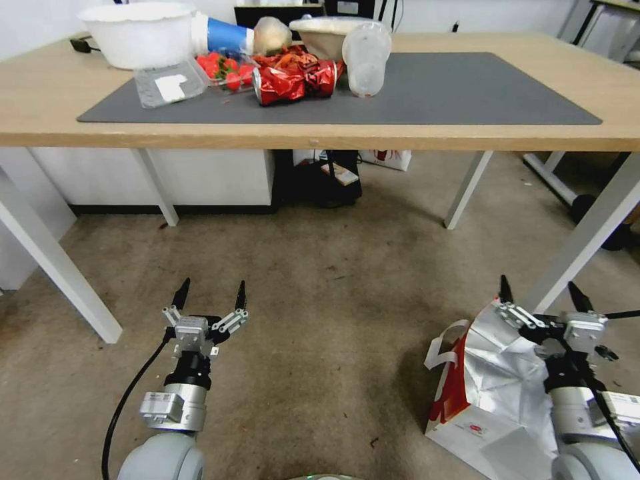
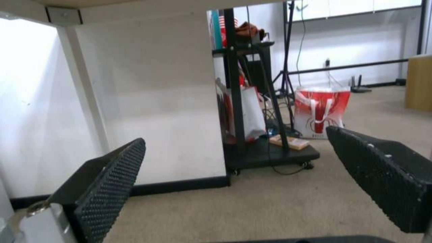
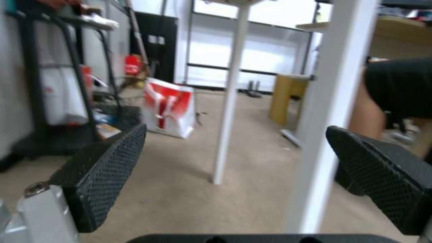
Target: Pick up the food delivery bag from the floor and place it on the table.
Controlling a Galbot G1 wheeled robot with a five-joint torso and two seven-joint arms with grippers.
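Observation:
The food delivery bag [image 1: 497, 383] lies on the floor [image 1: 320, 313] at the lower right of the head view. It is white with a red side panel, crumpled silver foil lining, white loop handles and a small round red logo. My right gripper [image 1: 541, 285] hovers open just over the bag's far top edge, beside a white table leg [image 1: 587, 233]. Open as well, my left gripper [image 1: 212, 287] hangs above bare carpet well to the bag's left. The table [image 1: 467, 137] with its dark grey mat [image 1: 453, 87] stands ahead. Both wrist views show wide-apart fingers [image 2: 112, 175] [image 3: 108, 168] holding nothing.
The mat's left half carries a white bowl [image 1: 137, 33], strawberries [image 1: 223, 67], a crushed red drink can and plastic tubs [image 1: 367, 57]. Under the table's far side stand a black cart [image 2: 252, 101] and another red-and-white bag [image 2: 322, 113]. White table legs [image 3: 322, 118] flank the floor space.

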